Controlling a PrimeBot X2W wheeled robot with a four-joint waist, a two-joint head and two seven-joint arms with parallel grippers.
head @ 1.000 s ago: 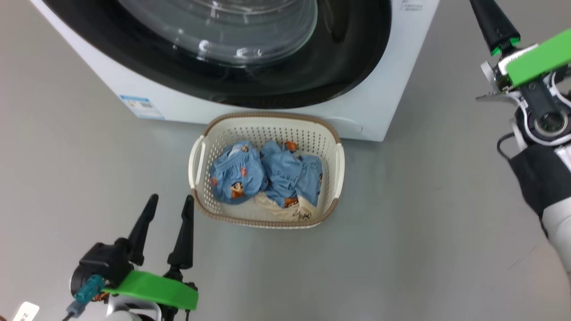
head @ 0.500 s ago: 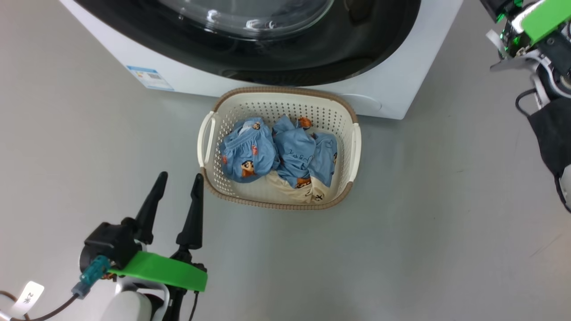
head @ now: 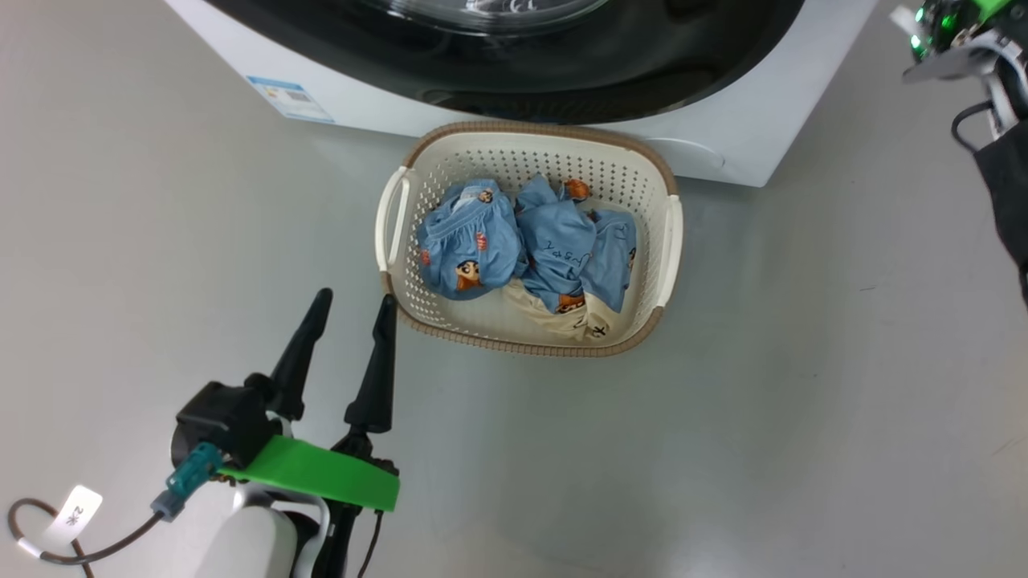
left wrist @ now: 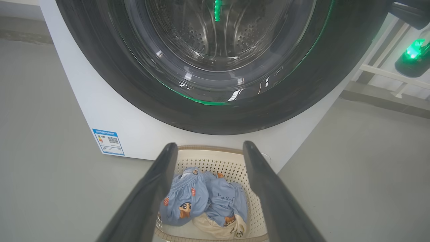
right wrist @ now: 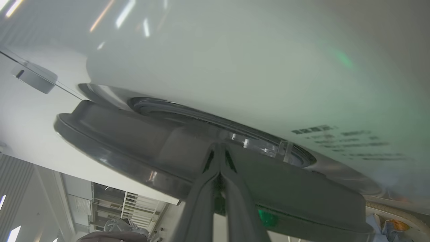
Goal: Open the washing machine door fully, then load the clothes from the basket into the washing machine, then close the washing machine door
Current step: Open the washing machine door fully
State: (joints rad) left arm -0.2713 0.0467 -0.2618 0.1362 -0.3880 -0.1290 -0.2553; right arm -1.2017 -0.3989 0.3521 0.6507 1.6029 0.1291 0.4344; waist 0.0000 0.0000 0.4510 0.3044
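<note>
As the basket [head: 670, 241] stands upright, the clothes [head: 554, 253] lie inside.

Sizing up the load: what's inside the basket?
The basket holds crumpled light blue clothes, lying on a cream piece. Whatever sits beneath them on the basket floor is covered.

Bright, even light, with glare streaking the washing machine door [left wrist: 215, 67] (wrist views bulge at edges).
</note>
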